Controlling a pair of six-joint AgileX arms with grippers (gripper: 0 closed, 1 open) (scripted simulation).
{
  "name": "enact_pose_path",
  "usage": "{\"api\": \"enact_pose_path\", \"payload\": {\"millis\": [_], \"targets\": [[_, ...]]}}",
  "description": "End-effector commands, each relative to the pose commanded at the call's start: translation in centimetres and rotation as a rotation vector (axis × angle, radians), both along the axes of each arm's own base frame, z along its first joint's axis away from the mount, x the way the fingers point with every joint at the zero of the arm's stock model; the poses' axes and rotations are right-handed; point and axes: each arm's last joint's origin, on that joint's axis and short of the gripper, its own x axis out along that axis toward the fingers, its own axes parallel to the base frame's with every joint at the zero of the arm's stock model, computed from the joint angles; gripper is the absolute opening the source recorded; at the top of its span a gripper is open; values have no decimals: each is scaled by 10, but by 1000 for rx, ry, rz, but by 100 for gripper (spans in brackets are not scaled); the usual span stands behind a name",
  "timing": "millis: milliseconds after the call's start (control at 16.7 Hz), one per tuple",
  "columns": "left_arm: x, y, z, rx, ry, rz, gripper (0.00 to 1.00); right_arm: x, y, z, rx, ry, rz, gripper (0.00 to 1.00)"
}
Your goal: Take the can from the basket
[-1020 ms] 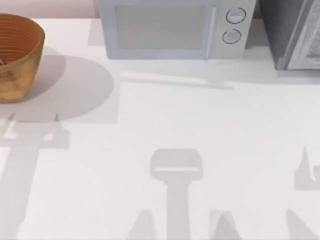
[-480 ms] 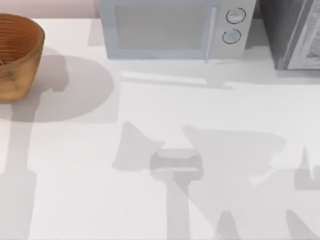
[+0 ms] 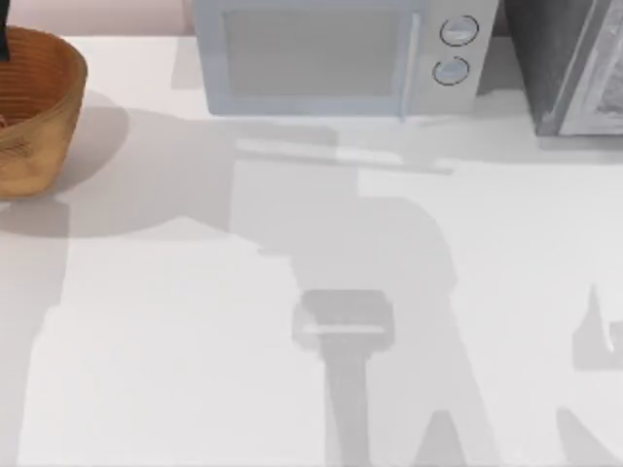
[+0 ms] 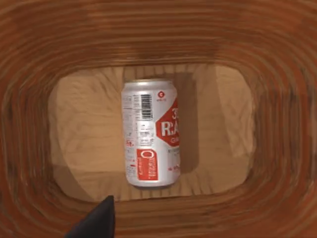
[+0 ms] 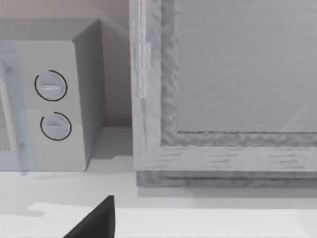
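At the upper left of the top view, the basket sits on the white desk, cut by the frame's left edge, its ribbed orange-brown wall tapering downward. A dark sliver at the very top left corner, over the basket's rim, is part of the left pincer; whether its fingers are apart or together I cannot tell. The left wrist view looks straight down into the basket, ringed walls all round, and on the pale floor lies the can, on its side, white with a red panel, red diamond mark and a barcode. One dark fingertip shows at the lower edge of that view, apart from the can.

Along the top edge of the top view stands a microwave with two round dials, and at the upper right a grey cabinet. The right wrist view faces these two, with one dark fingertip of the right pincer at its lower edge; its state I cannot tell.
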Motion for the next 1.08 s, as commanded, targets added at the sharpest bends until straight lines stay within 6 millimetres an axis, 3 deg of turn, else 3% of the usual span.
{"api": "enact_pose_path", "payload": {"millis": [240, 420, 900, 1080], "targets": [[32, 20, -56, -21, 152, 13, 100, 0, 0, 0, 0, 0, 0, 100], [41, 29, -82, -28, 209, 21, 100, 0, 0, 0, 0, 0, 0, 100], [43, 28, -90, -29, 223, 19, 100, 0, 0, 0, 0, 0, 0, 100], [46, 28, -103, -29, 217, 24, 100, 0, 0, 0, 0, 0, 0, 100]]}}
